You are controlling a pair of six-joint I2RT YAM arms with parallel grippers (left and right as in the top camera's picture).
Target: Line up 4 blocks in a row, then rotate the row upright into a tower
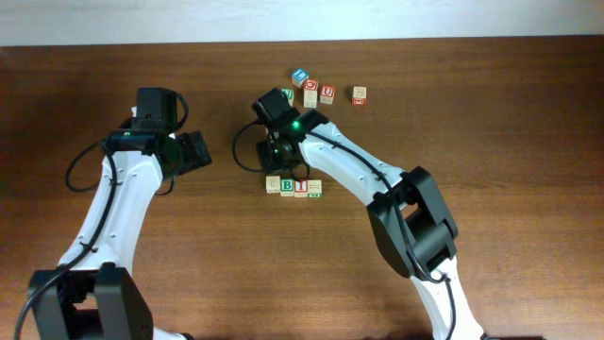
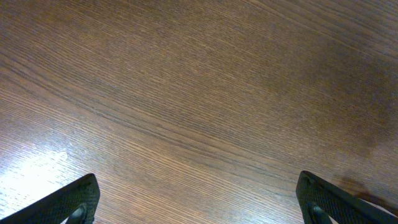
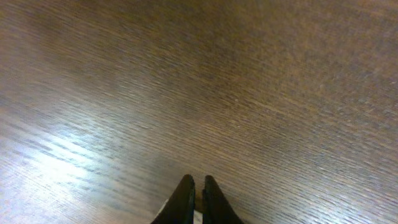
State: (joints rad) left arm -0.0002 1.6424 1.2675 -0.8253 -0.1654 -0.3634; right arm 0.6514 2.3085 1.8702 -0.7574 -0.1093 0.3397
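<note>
While the left arm sits bent off to the left side with its gripper (image 2: 196,186) spread wide over the bare table (image 2: 186,93), the right arm stretches from the lower right up into the middle, wrist tipped down. Its gripper (image 3: 197,182) is pressed together low over the wood, pinching nothing I can make out. The 4 blocks (image 1: 293,186) sit in a tight row just beside that wrist: tan block (image 1: 273,184), green B block (image 1: 287,186), red-lettered block (image 1: 301,187), pale block (image 1: 315,189). Other cubes (image 1: 327,93) sit further back.
</note>
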